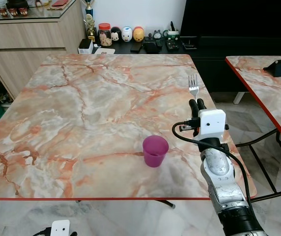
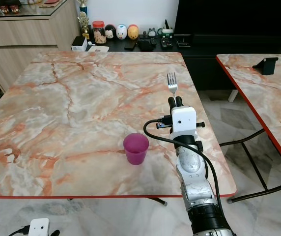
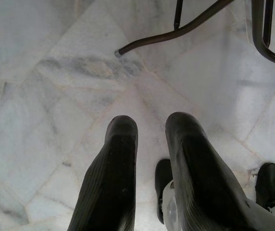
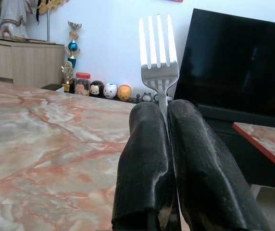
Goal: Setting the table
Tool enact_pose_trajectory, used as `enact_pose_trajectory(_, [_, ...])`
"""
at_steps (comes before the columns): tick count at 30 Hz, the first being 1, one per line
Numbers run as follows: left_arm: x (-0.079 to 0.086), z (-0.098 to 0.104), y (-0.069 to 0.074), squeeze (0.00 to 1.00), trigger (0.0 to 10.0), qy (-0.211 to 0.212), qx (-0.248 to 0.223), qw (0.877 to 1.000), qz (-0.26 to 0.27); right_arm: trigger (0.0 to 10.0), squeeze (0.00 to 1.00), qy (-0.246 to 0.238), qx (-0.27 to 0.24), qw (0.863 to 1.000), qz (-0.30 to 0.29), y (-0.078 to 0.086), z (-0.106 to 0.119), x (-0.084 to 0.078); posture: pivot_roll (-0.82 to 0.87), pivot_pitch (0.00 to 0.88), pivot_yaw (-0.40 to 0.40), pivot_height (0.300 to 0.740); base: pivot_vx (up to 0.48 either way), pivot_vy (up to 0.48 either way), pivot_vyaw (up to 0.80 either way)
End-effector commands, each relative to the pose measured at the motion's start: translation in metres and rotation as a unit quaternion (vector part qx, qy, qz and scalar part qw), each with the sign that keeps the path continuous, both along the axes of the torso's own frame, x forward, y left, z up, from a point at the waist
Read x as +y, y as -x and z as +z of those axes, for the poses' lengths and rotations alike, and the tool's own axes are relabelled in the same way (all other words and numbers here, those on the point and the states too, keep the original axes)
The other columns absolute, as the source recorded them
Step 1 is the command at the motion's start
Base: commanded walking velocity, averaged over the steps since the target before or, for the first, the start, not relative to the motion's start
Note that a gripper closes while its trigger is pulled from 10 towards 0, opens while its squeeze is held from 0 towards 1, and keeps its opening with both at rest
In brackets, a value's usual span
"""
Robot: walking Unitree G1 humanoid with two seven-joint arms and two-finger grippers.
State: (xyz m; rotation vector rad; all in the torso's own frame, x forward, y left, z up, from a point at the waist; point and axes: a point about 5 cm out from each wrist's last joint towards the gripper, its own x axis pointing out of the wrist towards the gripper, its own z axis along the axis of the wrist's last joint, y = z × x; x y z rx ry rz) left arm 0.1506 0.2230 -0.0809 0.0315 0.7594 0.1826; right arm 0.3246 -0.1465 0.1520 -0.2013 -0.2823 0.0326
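Note:
A purple cup (image 1: 155,150) stands upright on the marble table (image 1: 81,108), near its front edge and right of centre. My right gripper (image 1: 197,103) is over the table's right edge, to the right of the cup and a little beyond it, shut on a silver fork (image 1: 193,86). The fork's tines (image 4: 157,42) stick out past the fingertips and point away from me. My left gripper (image 3: 149,127) hangs low beside me over the pale floor, its two fingers (image 3: 113,168) a small gap apart and nothing between them.
A second marble table (image 1: 263,83) with a black holder (image 1: 276,67) on it stands to the right across a narrow gap. Beyond the table, a low black unit carries a jar, small figurines (image 1: 126,34) and trophies. A wooden cabinet (image 1: 27,39) stands at far left.

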Motion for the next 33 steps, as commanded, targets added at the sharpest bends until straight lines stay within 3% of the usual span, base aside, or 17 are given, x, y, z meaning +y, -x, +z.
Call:
enact_pose_trajectory(1, [-0.0008, -0.0024, 0.0051, 0.00, 10.0, -0.004, 0.010, 1.000, -0.004, 10.0, 0.00, -0.003, -0.019, 1.000, 0.006, -0.0013, 0.0095, 0.0016, 0.03, 0.000, -0.011, 0.740, 0.000, -0.300, 0.00])
enact_pose_trajectory(33, [-0.0024, -0.0022, 0.0051, 0.00, 10.0, -0.004, 0.007, 1.000, -0.008, 10.0, 0.00, -0.008, -0.020, 1.000, 0.006, -0.0054, 0.0127, 0.0032, 0.02, 0.000, -0.008, 0.740, 0.000, -0.339, 0.00])
